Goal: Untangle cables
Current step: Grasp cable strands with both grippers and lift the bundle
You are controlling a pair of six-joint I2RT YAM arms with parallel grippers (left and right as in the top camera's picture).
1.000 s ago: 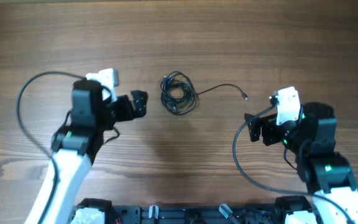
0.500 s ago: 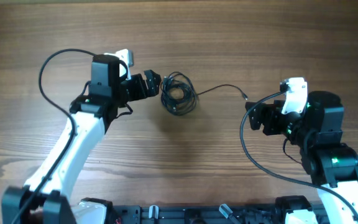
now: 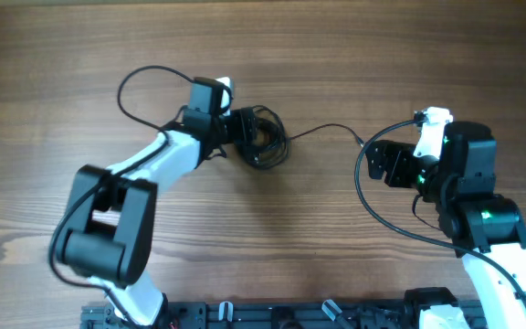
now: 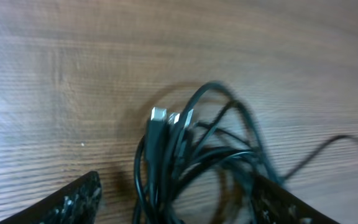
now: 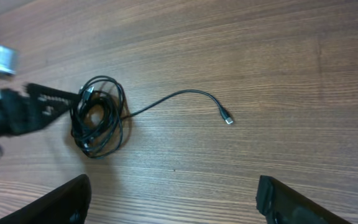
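The coil of black cable (image 3: 261, 139) lies on the wooden table (image 3: 336, 55), just left of centre in the upper half of the overhead frame. The left gripper (image 3: 243, 128) is right at the coil's left edge, its dark fingers overlapping the outermost loops.

From the left wrist camera the jaws stand wide apart, one finger in each bottom corner. The lower part of the coil sits in the gap between them. Whether either finger touches the cable I cannot tell, as the view is somewhat blurred. That close view shows what the overhead does not: two silver plug ends (image 4: 166, 116) side by side at the top of the tangle, with several loops crossing one another beneath them.

A loose strand (image 3: 322, 130) runs from the coil toward the right of the overhead frame and ends in a small plug (image 3: 361, 143). The right gripper (image 3: 377, 164) hovers just below and right of that plug, near it but apart.

The right wrist view has its own fingers in the two bottom corners, spread wide with only bare wood between them. The small plug lies mid-frame and the coil at middle left, with the left gripper's fingers against the coil's left side.
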